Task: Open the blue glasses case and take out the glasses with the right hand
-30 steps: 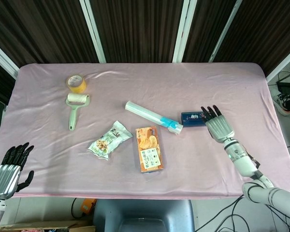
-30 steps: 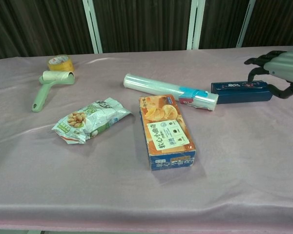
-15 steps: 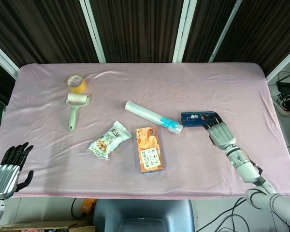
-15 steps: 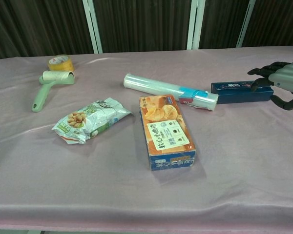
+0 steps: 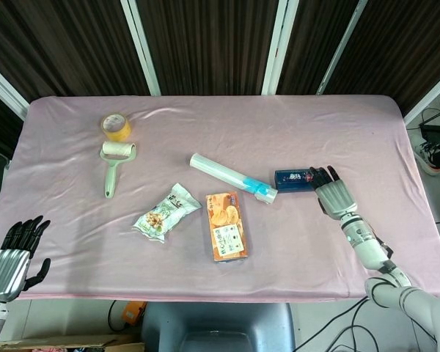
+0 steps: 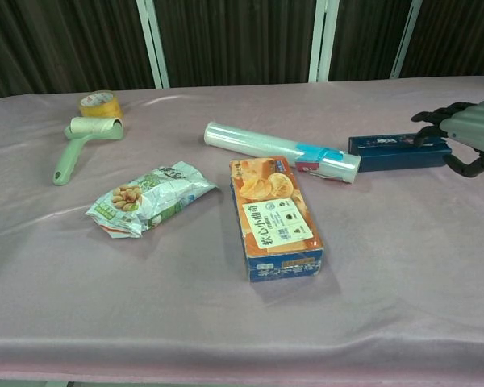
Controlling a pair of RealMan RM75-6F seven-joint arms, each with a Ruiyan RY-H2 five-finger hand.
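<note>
The blue glasses case [image 5: 293, 180] [image 6: 394, 151] lies closed on the pink cloth, right of centre, its left end close to a roll of bags. My right hand [image 5: 333, 194] [image 6: 465, 137] hovers at the case's right end with its fingers spread and curved over that end; whether they touch it I cannot tell. The glasses are hidden inside the case. My left hand [image 5: 11, 260] hangs open over the table's near-left corner, holding nothing; the chest view does not show it.
A clear roll of bags with a blue end [image 5: 233, 178] lies just left of the case. An orange snack box [image 5: 226, 226], a nut packet [image 5: 166, 213], a lint roller [image 5: 115, 166] and a tape roll [image 5: 116, 126] are spread further left.
My right hand drew back toward the case's right end and sank lower, then shifted slightly forward over that end. The case and my left hand have stayed put.
</note>
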